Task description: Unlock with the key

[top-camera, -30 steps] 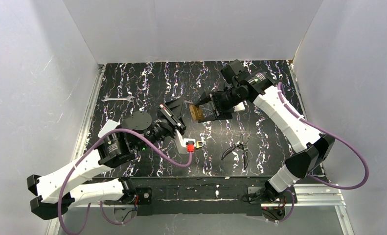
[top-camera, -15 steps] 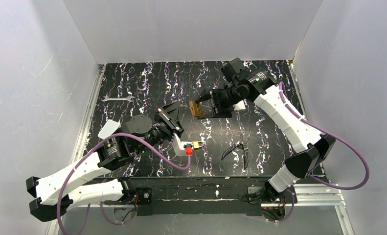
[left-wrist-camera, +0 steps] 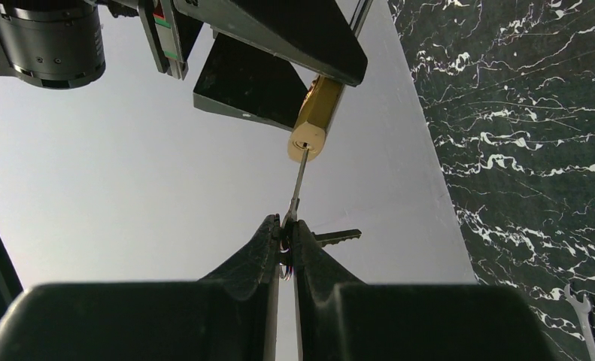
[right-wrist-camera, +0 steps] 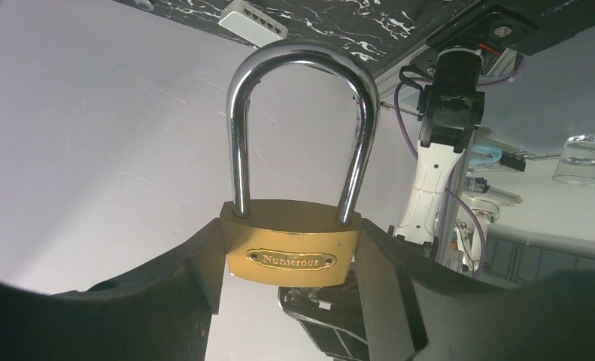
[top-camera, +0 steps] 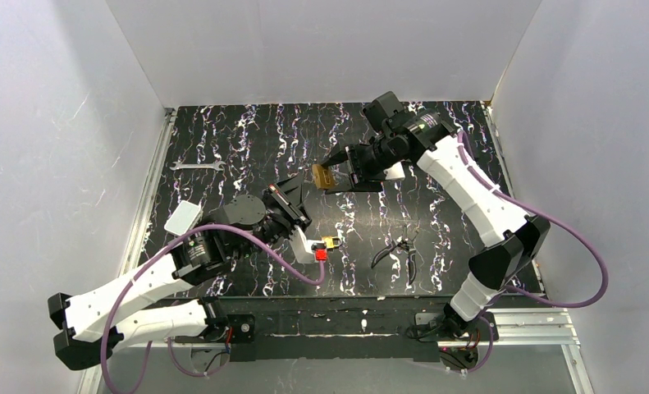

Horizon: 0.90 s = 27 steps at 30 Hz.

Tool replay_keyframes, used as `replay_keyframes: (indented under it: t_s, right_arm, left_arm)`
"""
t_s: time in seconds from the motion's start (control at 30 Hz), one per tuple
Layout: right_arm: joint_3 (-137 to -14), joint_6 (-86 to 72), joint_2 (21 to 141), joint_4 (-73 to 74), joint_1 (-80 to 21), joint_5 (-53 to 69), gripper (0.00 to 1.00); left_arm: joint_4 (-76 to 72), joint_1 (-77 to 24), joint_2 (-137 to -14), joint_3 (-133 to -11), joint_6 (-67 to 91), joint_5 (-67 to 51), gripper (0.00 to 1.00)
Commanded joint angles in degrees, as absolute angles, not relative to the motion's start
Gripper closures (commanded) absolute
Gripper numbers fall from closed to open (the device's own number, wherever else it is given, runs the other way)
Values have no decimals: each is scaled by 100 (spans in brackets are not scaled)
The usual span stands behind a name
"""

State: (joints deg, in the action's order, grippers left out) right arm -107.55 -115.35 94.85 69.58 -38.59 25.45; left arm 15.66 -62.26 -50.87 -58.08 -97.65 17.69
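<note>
Above table [top-camera: 247, 139] | left gripper [left-wrist-camera: 283, 226] pinches key [left-wrist-camera: 300, 177] | right gripper [right-wrist-camera: 290, 259] clamps padlock [right-wrist-camera: 279, 226] | second padlock [top-camera: 331, 243], second key [left-wrist-camera: 338, 237]

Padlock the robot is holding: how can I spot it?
Over the black table, the right gripper holds a brass padlock in the air, the key tip at its bottom. The other padlock lies on the table beside the left arm's red cable plug.

Probably a robotics lab: white panel walls [top-camera: 321, 49] enclose a black marbled table [top-camera: 247, 139] with aluminium rails [top-camera: 150, 193].
</note>
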Motion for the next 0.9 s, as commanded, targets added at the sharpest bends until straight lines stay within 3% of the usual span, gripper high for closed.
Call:
replay_keyframes:
  t_s: [0.0,0.87]
  right_arm:
    - [-11131,-11664,9462,6966,-3923,2716,99]
    - [-11150,-11561,9431,7085,-4218,2549,99]
  left_arm:
    - [1608,-6223,-5019,-5758,-9848,1869,100]
    - [1494,-6223,-4953,-5635,-9856,1906,100]
